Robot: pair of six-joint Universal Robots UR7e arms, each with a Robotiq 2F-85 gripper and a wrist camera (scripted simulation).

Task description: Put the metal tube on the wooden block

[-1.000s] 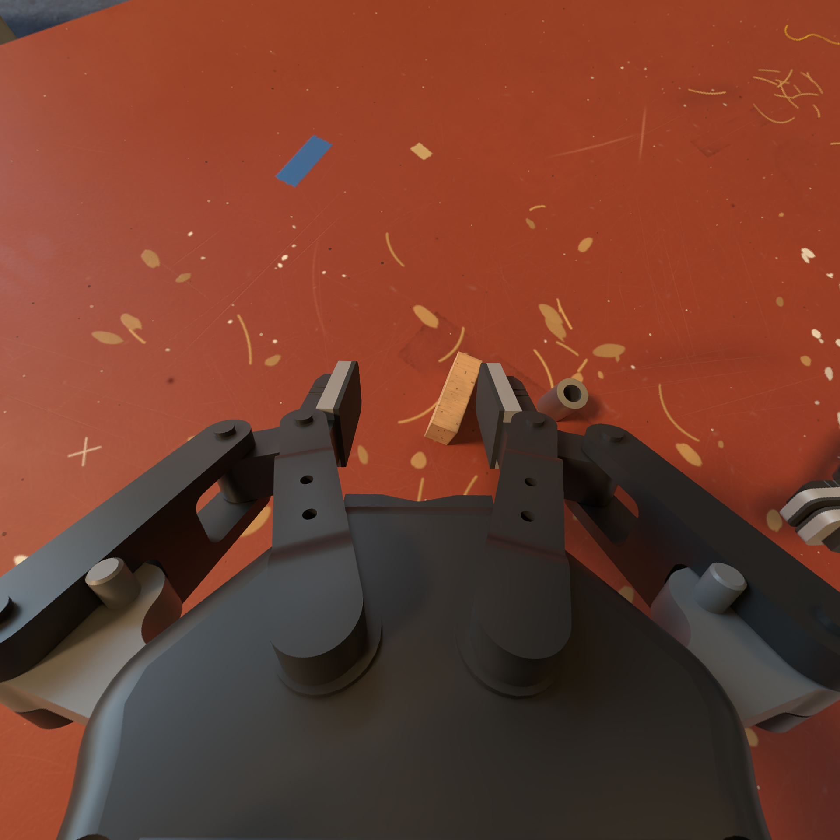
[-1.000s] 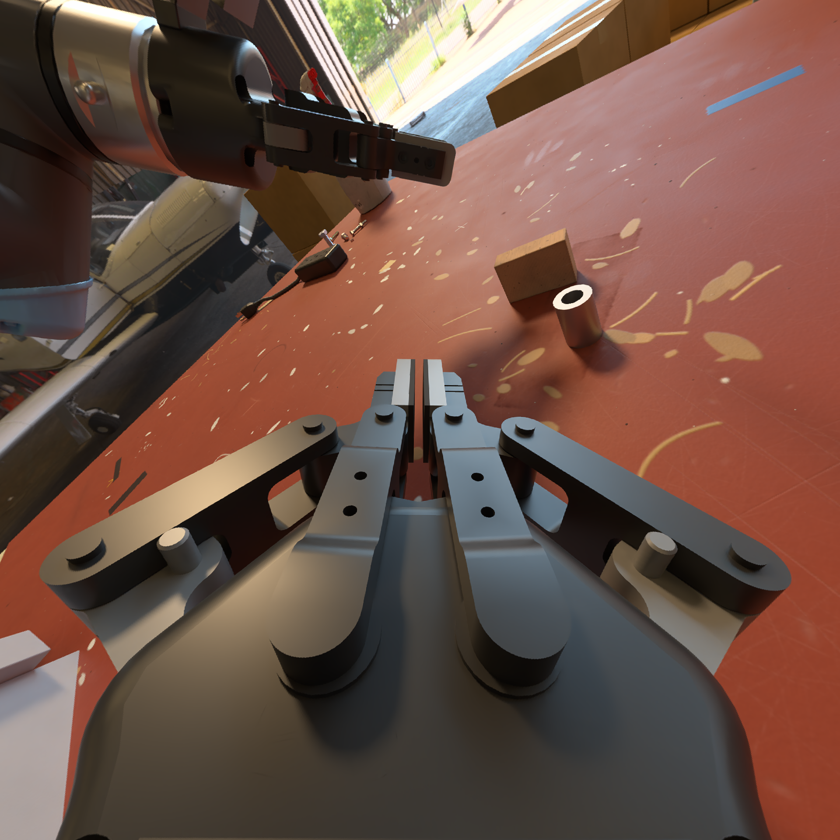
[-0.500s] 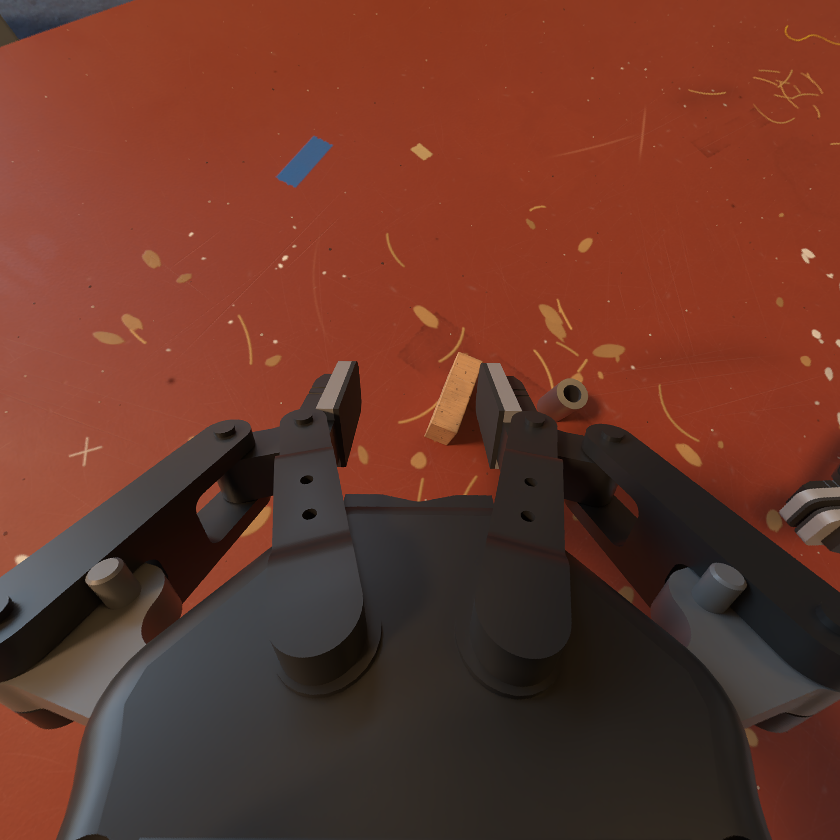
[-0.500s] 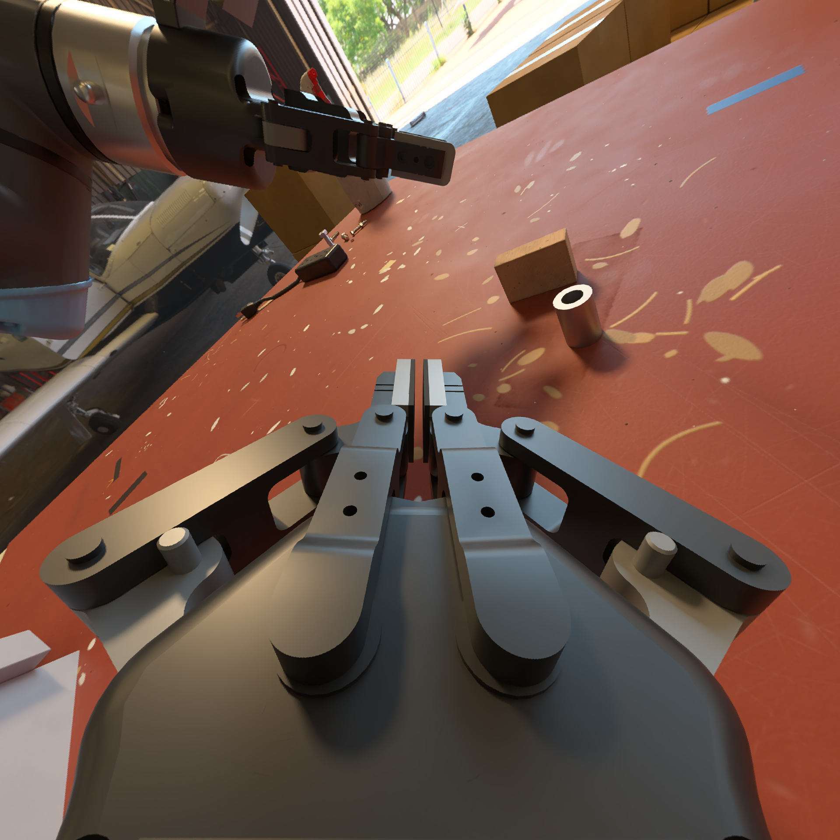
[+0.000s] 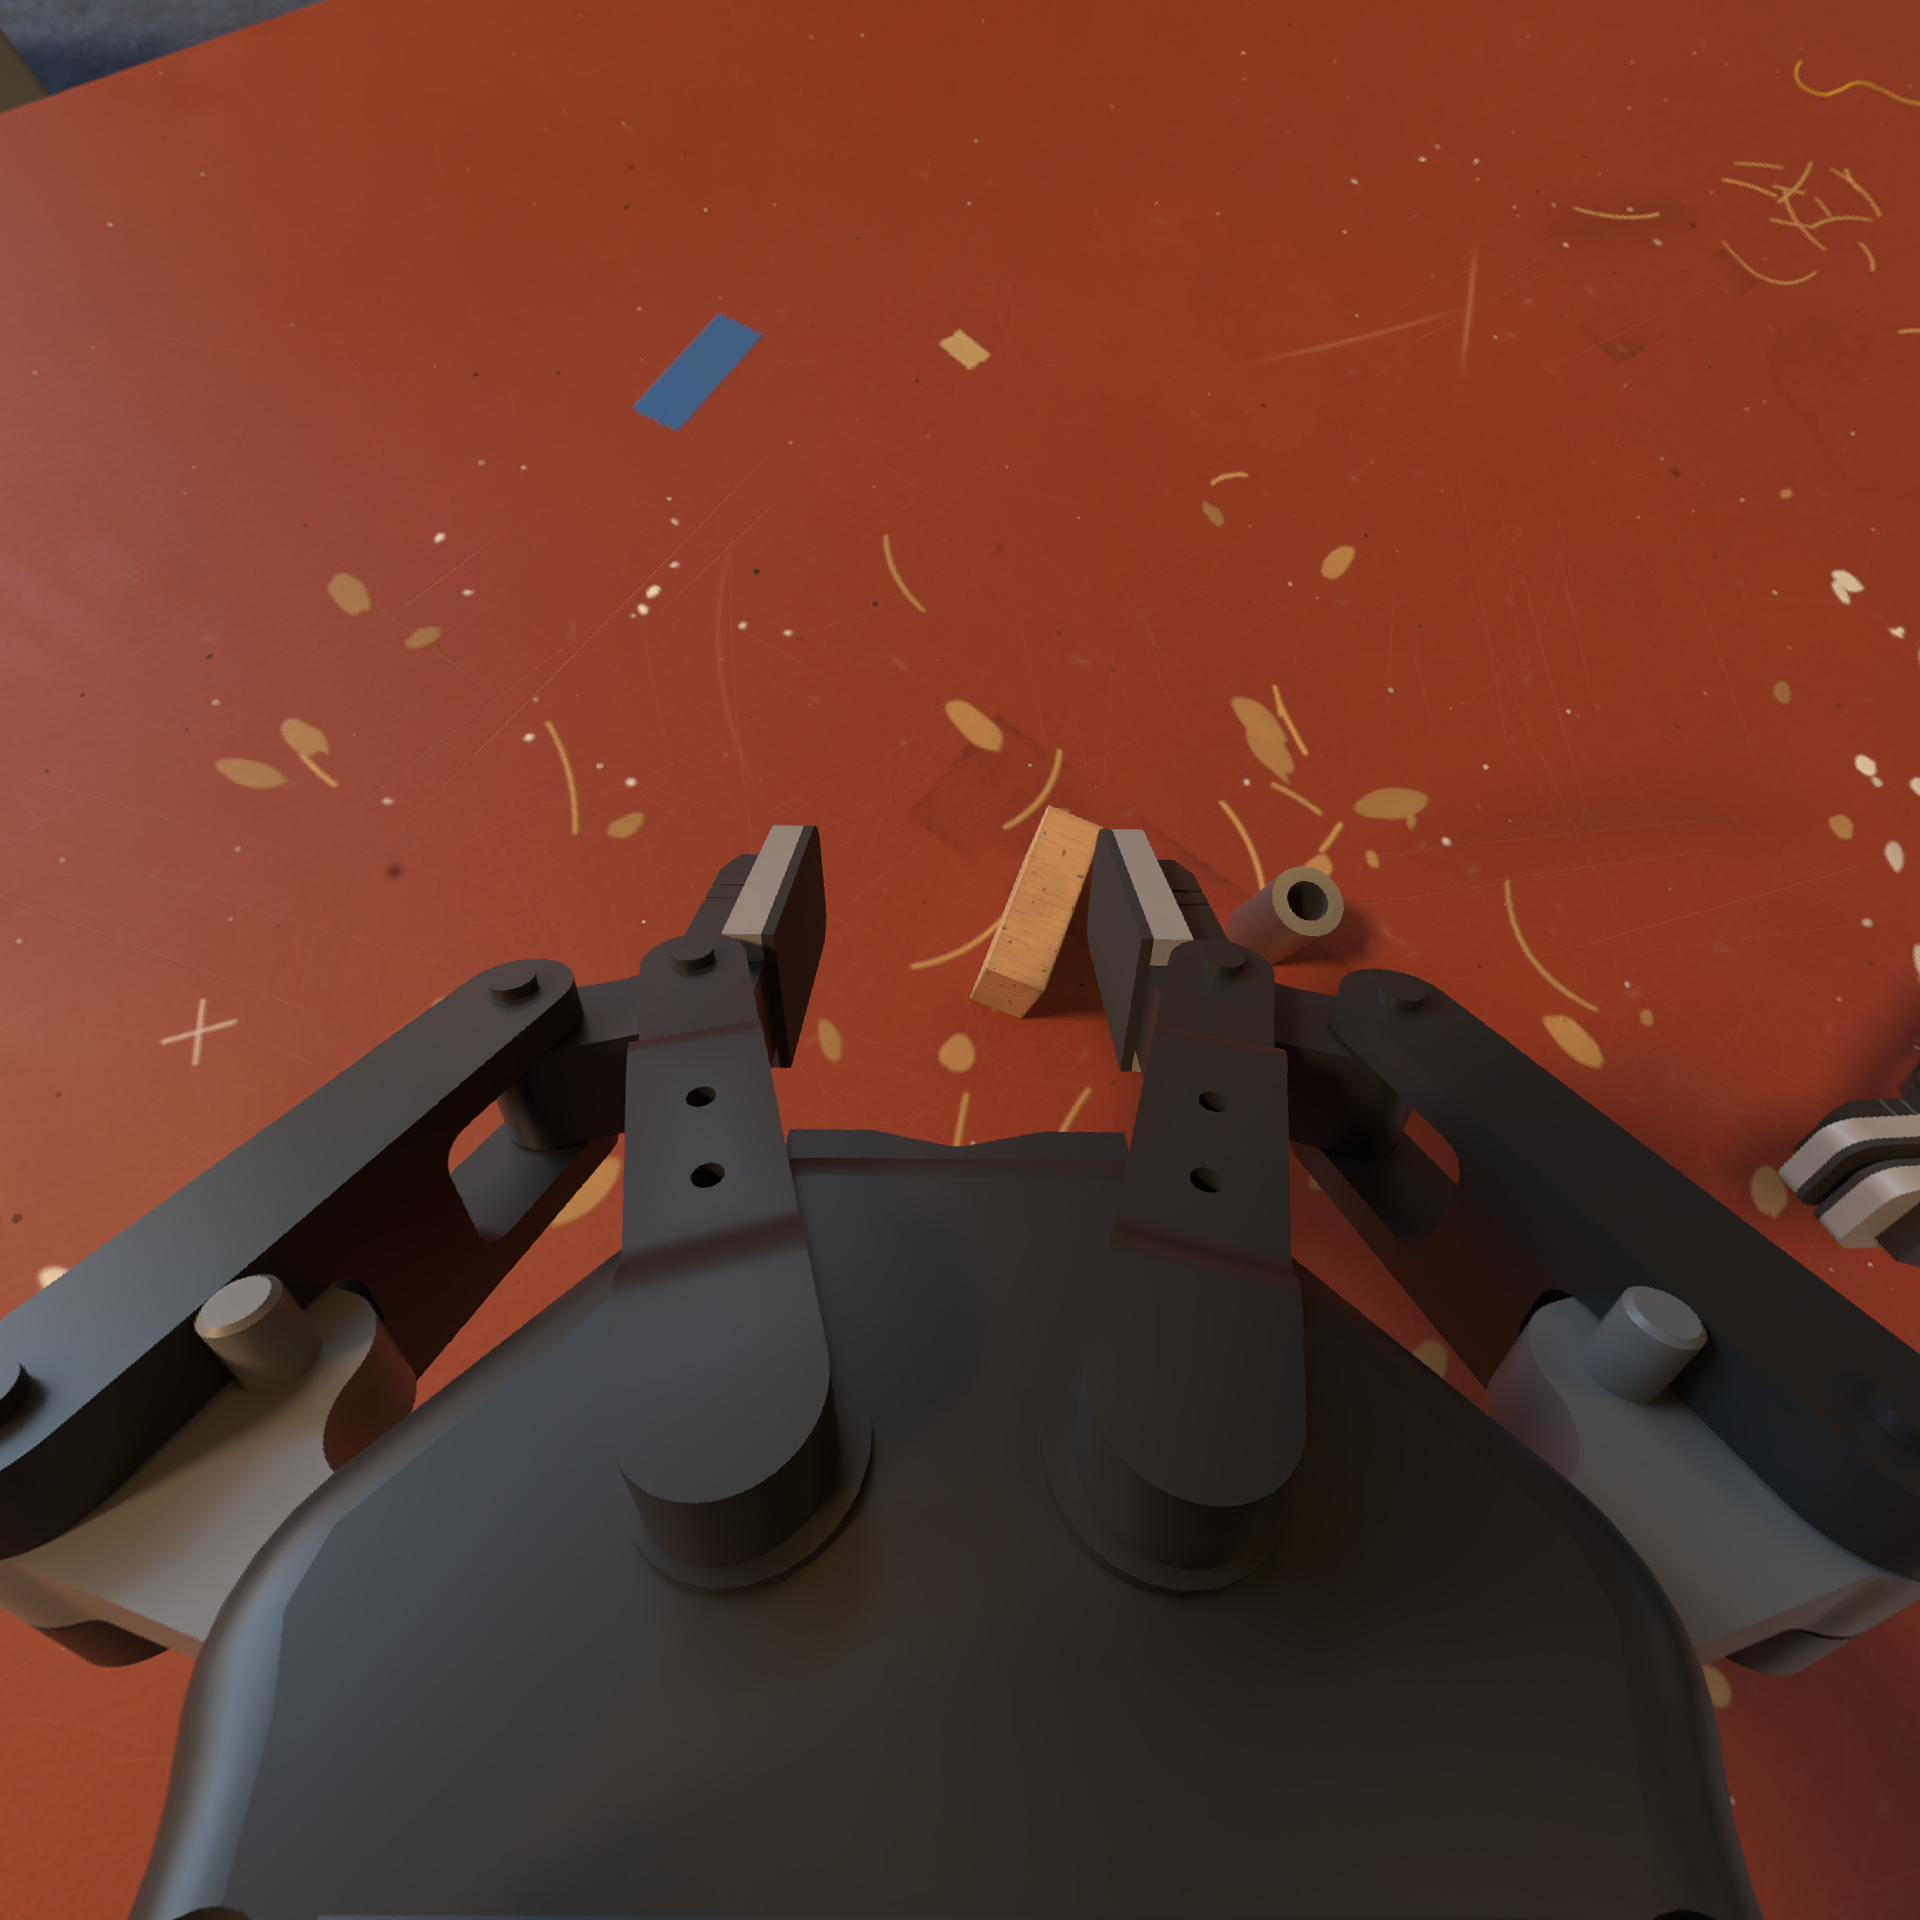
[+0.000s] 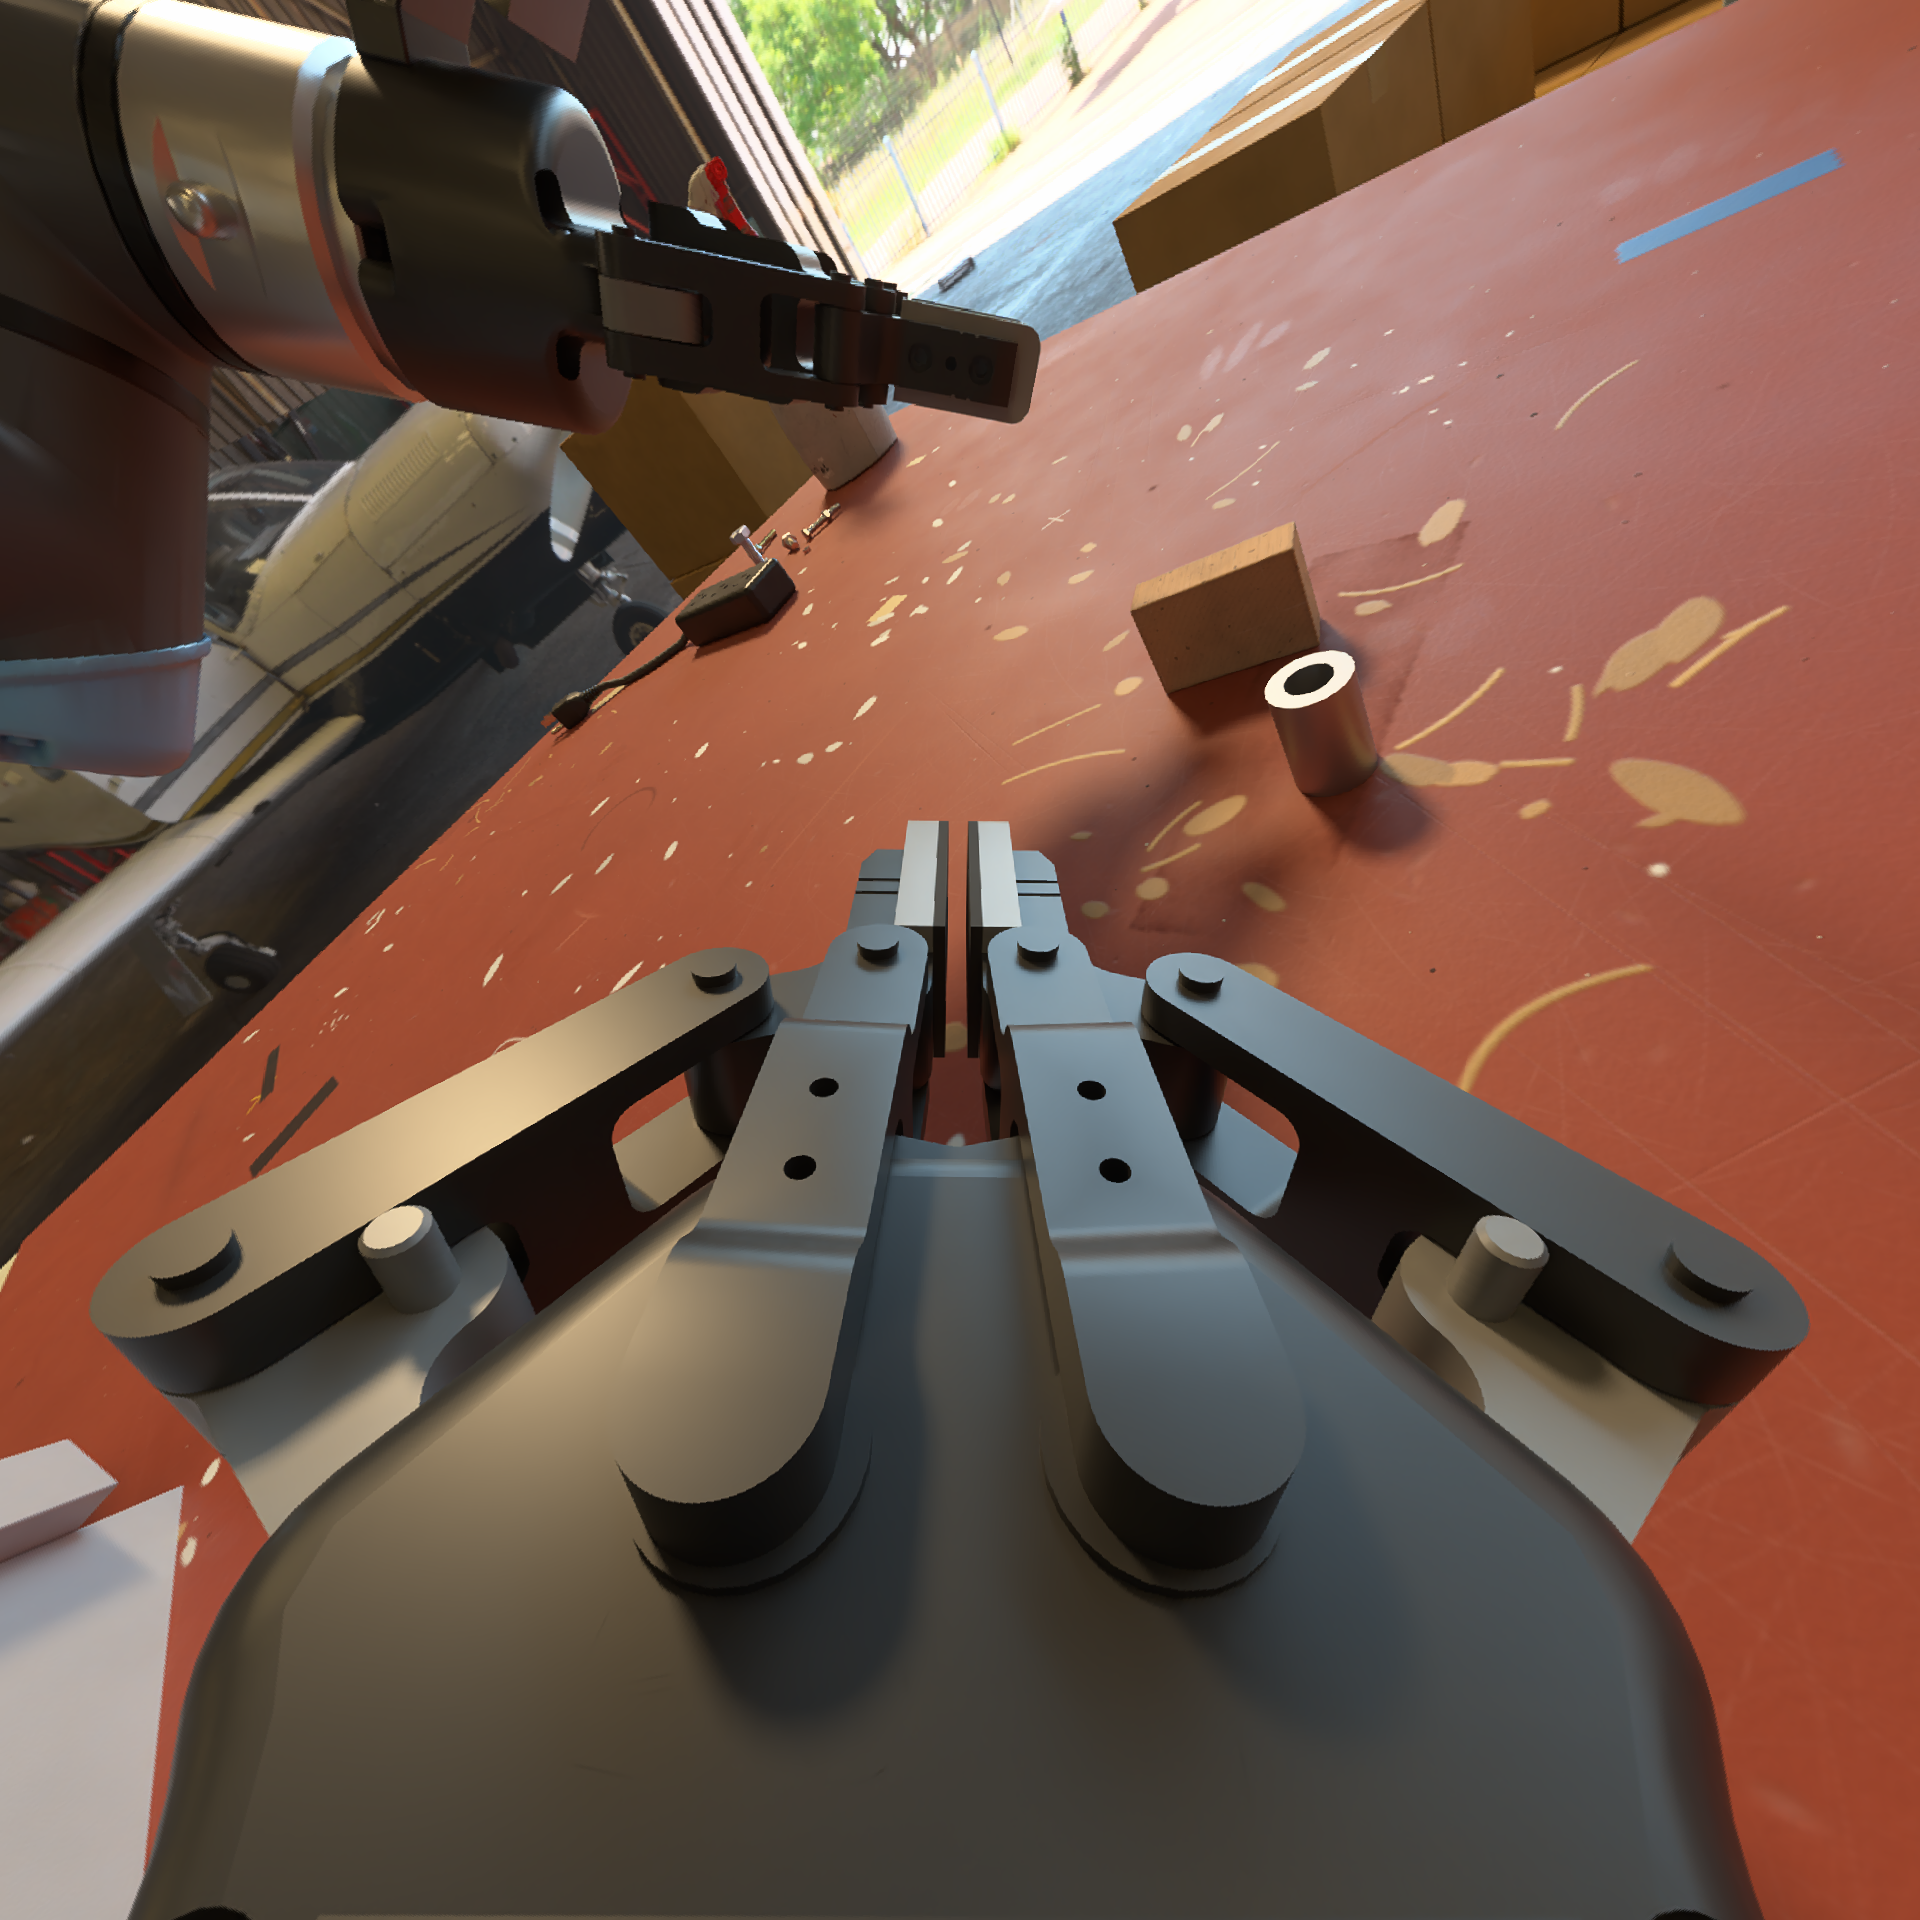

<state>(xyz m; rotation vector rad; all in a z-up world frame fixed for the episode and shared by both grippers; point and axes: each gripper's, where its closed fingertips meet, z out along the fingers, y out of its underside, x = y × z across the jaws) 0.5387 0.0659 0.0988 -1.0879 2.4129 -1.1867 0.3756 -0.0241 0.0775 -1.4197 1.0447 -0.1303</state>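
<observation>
A short metal tube (image 6: 1320, 722) stands upright on the red table, right next to a small wooden block (image 6: 1226, 608). In the left wrist view the block (image 5: 1039, 914) lies between my open fingertips, near the right one, and the tube (image 5: 1288, 914) is past it to the right. My left gripper (image 5: 951, 914) is open and empty, held above the table; it also shows in the right wrist view (image 6: 956, 364), raised at the upper left. My right gripper (image 6: 958, 868) is shut on nothing, low over the table, short of the tube and to its left.
A blue tape strip (image 5: 696, 371) lies far back on the red table (image 5: 1351, 468). A black plug with a cord (image 6: 732, 608) lies near the table's left edge, with small bolts (image 6: 805, 530) by it. Cardboard boxes (image 6: 1299, 135) stand beyond the far edge. A white block (image 6: 52, 1496) is at lower left.
</observation>
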